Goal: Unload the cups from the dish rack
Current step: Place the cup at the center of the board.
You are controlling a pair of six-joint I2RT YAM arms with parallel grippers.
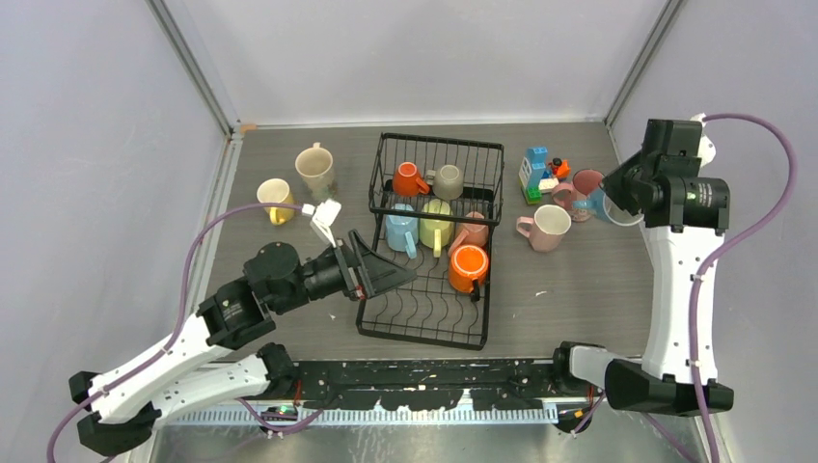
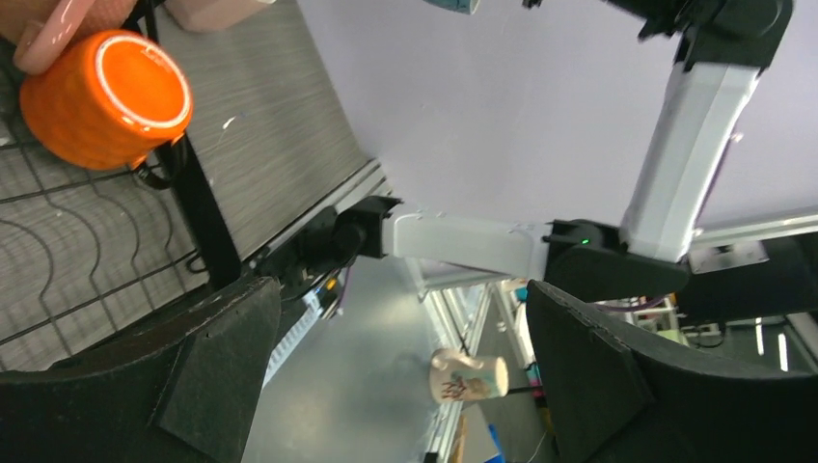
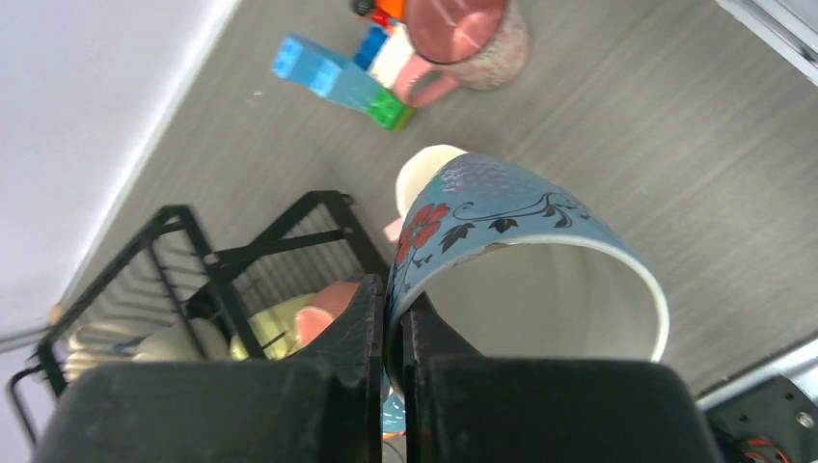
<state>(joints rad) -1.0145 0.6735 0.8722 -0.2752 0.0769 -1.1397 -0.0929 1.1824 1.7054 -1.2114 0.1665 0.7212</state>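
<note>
Bright, even light from overhead; only faint soft shadows on the bench [image 1: 569, 299]. In the left wrist view the near fingers [image 2: 193, 395] are dark and slightly blurred

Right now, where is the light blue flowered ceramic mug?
Seen from the right wrist, the light blue mug is held by its rim in the right gripper, over the table's right side near the speckled pink mug.

From above, the blue flowered mug [image 1: 606, 206] is partly hidden behind the right arm [image 1: 675, 188], with its handle and much of its rim showing. The left wrist view cuts off a pink mug [image 2: 48, 39] at its top left corner, and the rack [image 2: 87, 241] runs off the left edge. The right wrist view crops a speckled pink mug [image 3: 463, 29] at the top.
</note>
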